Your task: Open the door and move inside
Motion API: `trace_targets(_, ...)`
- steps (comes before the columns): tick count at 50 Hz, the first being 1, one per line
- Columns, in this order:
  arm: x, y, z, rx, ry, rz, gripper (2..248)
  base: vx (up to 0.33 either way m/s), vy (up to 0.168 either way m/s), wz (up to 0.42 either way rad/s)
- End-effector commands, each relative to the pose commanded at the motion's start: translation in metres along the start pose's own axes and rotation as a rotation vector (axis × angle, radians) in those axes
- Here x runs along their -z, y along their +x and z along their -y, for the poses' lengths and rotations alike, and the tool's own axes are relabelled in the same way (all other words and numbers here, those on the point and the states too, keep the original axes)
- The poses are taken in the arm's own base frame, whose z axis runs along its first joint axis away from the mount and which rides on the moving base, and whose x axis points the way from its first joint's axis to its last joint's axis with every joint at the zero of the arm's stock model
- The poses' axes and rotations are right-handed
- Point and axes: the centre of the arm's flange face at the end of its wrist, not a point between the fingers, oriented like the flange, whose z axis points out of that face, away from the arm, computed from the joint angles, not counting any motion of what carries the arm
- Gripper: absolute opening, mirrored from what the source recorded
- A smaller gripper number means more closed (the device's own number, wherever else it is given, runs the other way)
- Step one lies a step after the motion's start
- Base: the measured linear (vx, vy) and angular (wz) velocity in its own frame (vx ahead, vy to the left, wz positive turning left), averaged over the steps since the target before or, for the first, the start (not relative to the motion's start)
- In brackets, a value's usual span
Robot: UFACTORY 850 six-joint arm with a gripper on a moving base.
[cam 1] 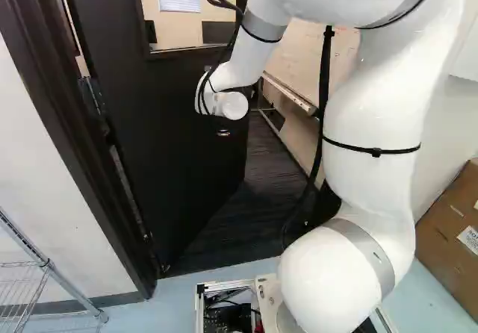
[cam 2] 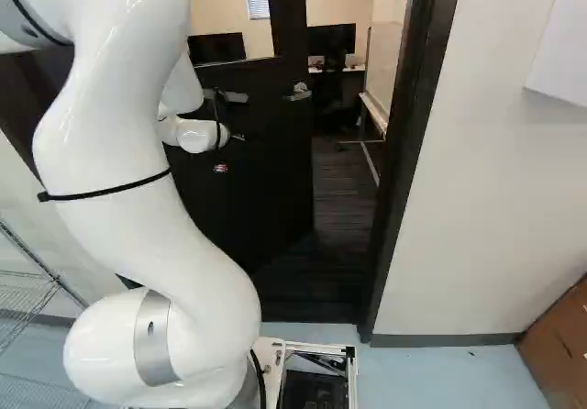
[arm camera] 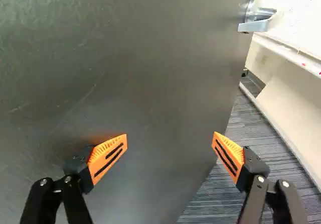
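Evidently the flat black door stands ajar from the edge of its dark frame; our black gripper, spread wide, holds nothing; entering remains.

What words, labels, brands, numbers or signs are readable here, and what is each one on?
None can be read with certainty.
White label on the cardboard box: print too small to read.
Small red-and-white mark on the dark door: too small to tell whether it holds words.
Faint marks on the whiteboard: too faint to read.
Tiny mark on the arm's gray band: too small.
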Motion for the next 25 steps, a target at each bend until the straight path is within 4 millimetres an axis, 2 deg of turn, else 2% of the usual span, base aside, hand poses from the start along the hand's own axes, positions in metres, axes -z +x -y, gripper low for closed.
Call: trace_targets(25, -0.034, 0.004, 0.029, 0.007, 0.035, -0.011, 247, 0.0, 0.0, 0.0)
